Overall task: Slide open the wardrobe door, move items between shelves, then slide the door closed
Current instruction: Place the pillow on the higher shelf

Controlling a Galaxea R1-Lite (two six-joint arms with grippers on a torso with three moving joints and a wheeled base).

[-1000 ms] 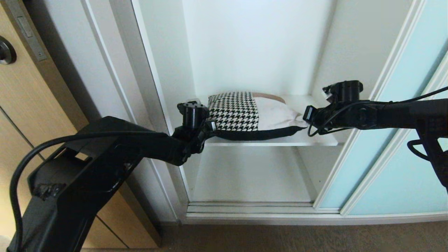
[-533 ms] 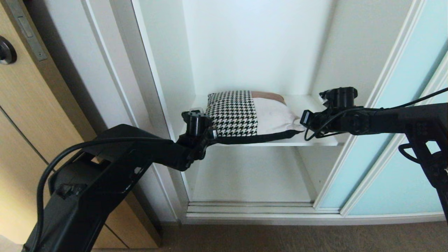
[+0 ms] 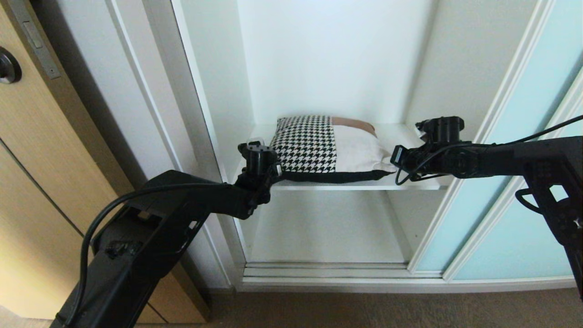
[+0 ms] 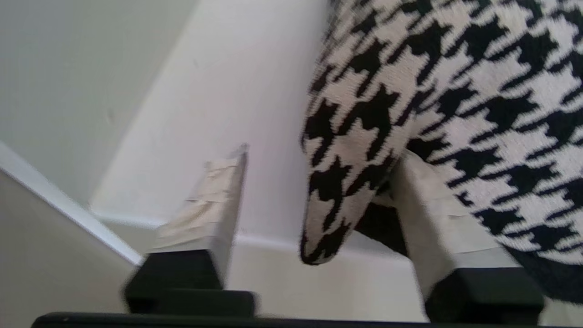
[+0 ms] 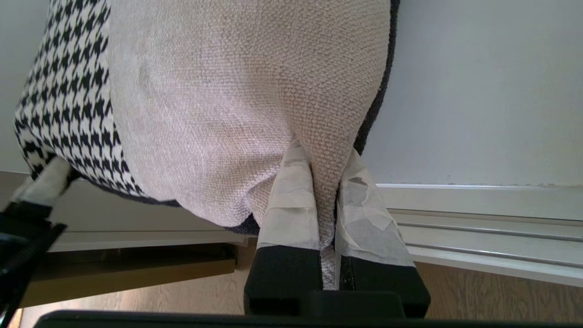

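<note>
Left gripper (image 4: 314, 218) is now opening wide, releasing the soft, light houndstooth-cream-rust square fabric cushion (image 3: 330, 148) on the white laminate shelf (image 3: 410, 184); right gripper (image 5: 325, 214) is pinching its near-right corner.

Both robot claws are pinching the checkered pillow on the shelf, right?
Not quite. Only the right claw is pinching the pillow on the shelf. The left wrist view shows the left claw open, with the pillow's corner loose between its fingers.

No legible text, labels or numbers anywhere.
</note>
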